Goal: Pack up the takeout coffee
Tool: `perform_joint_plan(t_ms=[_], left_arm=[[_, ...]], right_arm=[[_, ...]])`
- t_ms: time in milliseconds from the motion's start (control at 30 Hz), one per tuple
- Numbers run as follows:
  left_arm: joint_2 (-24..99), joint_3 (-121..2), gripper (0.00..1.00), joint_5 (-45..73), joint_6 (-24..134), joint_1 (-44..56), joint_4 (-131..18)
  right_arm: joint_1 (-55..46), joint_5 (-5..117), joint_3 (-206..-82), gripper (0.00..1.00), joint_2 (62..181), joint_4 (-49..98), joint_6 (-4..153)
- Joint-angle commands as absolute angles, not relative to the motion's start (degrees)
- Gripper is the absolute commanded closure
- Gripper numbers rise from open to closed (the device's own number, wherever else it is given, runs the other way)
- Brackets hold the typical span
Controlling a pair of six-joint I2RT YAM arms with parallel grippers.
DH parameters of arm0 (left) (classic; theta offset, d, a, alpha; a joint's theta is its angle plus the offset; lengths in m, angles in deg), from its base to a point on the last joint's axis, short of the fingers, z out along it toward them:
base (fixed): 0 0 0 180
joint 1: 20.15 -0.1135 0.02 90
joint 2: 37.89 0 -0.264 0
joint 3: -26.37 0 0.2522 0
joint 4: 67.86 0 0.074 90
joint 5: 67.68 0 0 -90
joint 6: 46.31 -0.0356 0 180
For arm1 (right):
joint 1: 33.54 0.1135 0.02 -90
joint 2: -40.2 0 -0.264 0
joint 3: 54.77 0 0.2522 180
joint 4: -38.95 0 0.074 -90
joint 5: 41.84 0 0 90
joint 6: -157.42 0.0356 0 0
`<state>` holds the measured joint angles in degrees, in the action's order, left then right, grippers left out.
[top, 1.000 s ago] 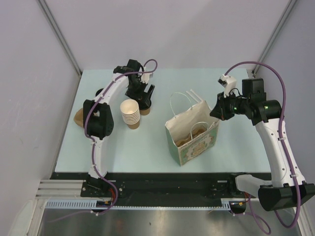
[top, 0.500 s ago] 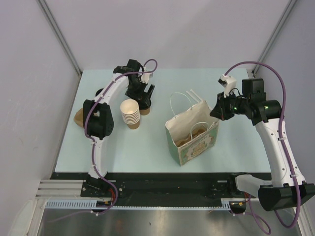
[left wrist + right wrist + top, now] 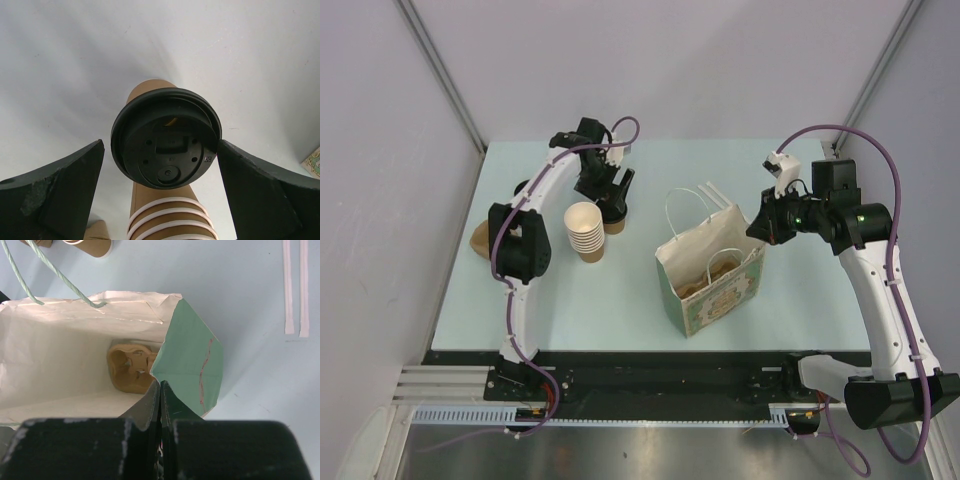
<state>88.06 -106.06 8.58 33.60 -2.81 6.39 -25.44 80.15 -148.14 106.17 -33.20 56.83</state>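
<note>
The takeout coffee (image 3: 166, 145), a brown paper cup with a black lid, stands on the table beside the stack of lidless cups (image 3: 170, 220). My left gripper (image 3: 160, 145) is open, with a finger on either side of the lid and not touching it. From above, the left gripper (image 3: 613, 200) hides most of the coffee (image 3: 616, 226). My right gripper (image 3: 160, 387) is shut on the top edge of the paper bag (image 3: 190, 355), holding it open. The bag (image 3: 710, 270) stands mid-table with the right gripper (image 3: 760, 228) at its right rim.
A brown pulp carrier (image 3: 130, 367) lies at the bottom of the bag. Two wrapped straws (image 3: 295, 290) lie on the table beyond the bag. The stack of cups (image 3: 585, 232) stands just left of the coffee. A brown paper item (image 3: 480, 238) lies at the table's left edge.
The left gripper has shifted very slightly over the lidded cup. The right arm and the bag have not moved.
</note>
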Motion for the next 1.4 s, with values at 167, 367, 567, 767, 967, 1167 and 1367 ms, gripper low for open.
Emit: perform_joint_plan(t_ms=[167,367,567,767,967,1167,1367], left_arm=[[88.49,-107.71,0.02,7.29,34.02,-3.02,5.67],[88.41,-107.01,0.09,6.33,34.11,-3.28,5.49],[88.06,-106.74,0.24,5.27,34.20,-3.45,5.93],[85.07,-105.87,0.53,2.81,32.97,-3.46,5.94],[80.86,-103.14,0.76,1.93,31.13,-3.46,5.23],[79.00,-102.26,0.81,0.96,30.86,-3.46,5.14],[78.56,-102.52,0.84,-0.18,30.77,-3.54,5.32]], right_arm=[[-25.19,81.21,-148.68,1.00,105.76,-31.67,56.61],[-25.19,81.21,-148.77,1.00,105.68,-31.76,56.35],[-25.28,81.64,-148.68,1.00,105.33,-31.50,55.56],[-25.19,84.19,-148.77,1.00,104.10,-30.09,53.80],[-25.10,87.27,-148.68,1.00,101.99,-27.63,49.76],[-24.23,89.73,-148.68,1.00,99.53,-26.57,45.28],[-22.47,91.58,-148.60,1.00,96.89,-27.01,41.50]])
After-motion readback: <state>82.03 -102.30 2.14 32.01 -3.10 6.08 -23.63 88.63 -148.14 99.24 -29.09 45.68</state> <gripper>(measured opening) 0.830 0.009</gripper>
